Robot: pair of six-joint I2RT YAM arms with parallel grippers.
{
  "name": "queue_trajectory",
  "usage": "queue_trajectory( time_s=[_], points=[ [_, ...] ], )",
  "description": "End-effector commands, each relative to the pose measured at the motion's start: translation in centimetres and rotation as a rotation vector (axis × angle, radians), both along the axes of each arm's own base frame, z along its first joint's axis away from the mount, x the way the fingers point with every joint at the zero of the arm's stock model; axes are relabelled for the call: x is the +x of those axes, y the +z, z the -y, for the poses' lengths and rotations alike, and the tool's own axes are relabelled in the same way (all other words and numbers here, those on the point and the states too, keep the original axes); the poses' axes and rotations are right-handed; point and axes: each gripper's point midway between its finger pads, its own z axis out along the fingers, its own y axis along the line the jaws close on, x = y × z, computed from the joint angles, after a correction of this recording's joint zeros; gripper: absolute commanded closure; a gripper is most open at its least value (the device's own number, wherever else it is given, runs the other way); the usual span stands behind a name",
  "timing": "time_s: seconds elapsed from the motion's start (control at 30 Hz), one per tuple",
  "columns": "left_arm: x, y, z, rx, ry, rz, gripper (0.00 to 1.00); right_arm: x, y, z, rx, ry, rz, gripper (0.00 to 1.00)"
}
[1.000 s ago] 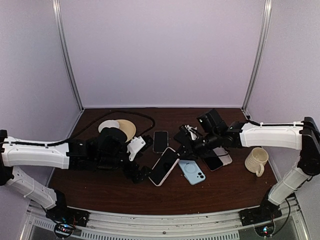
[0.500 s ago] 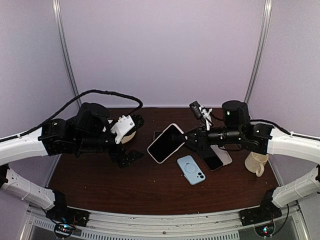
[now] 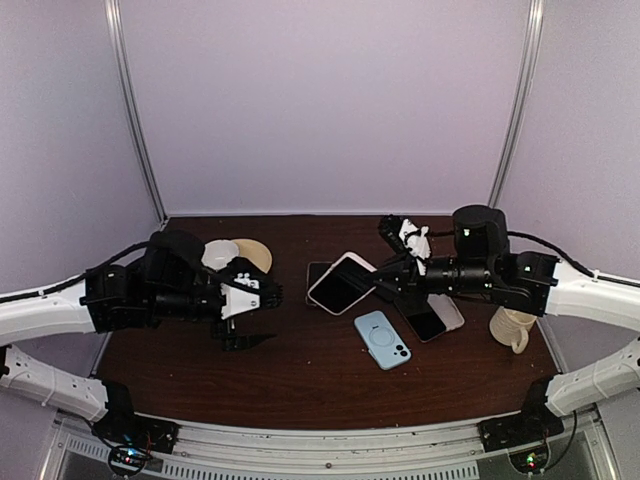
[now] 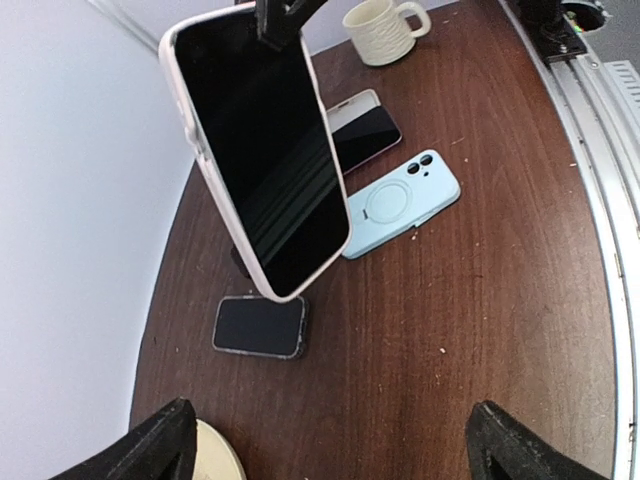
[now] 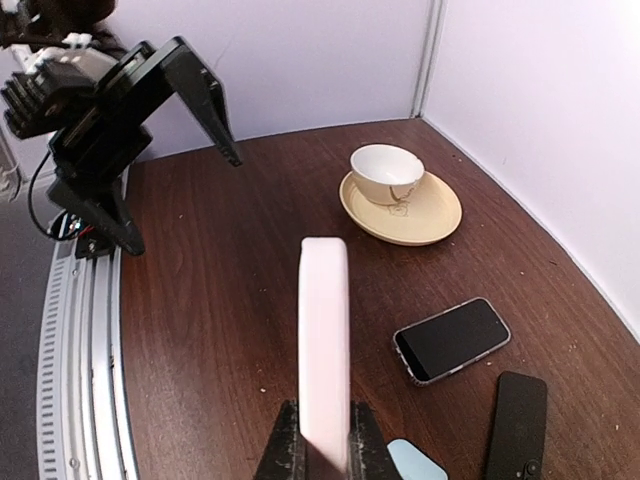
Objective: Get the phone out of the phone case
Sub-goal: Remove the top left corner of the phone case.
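A glossy, black-screened phone [image 4: 262, 150] in a smooth pale-pink case [image 5: 324, 330] hangs tilted above and behind the single light-blue case [image 3: 383, 340], one end pinched in the right gripper [image 5: 322, 440]. Left of the blue case, the left gripper [image 5: 188, 206] hovers with jaws spread wide and empty. One dark handset [image 4: 260, 325] lies flat behind the blue case, another [image 4: 362, 130] and one ribbed cream mug [image 3: 512, 325] to its right, on a dark wood-grain table [image 3: 300, 385] enclosed by lilac walls.
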Motion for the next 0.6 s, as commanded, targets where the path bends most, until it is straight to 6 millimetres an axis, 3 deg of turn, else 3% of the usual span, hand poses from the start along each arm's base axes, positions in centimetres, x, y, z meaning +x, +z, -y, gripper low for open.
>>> queue_trajectory(
  time_s=[0.0, 0.17, 0.37, 0.57],
  points=[
    [-2.3, 1.1, 1.1, -0.068, -0.279, 0.108, 0.03, -3.0, 3.8, -0.7, 0.022, 0.206, 0.182, 1.00],
    [-3.0, 0.1, 0.6, -0.105, -0.339, 0.092, 0.03, -4.9, 3.2, -0.7, -0.022, 0.331, 0.216, 1.00],
    [-4.1, -1.1, 0.8, -0.135, -0.403, 0.047, 0.11, -10.1, 2.9, 0.0, -0.043, 0.649, 0.336, 1.00],
    [-5.8, -1.8, 0.9, -0.146, -0.481, -0.023, 0.19, -10.9, 3.7, -0.3, -0.002, 0.703, 0.408, 1.00]
  ],
)
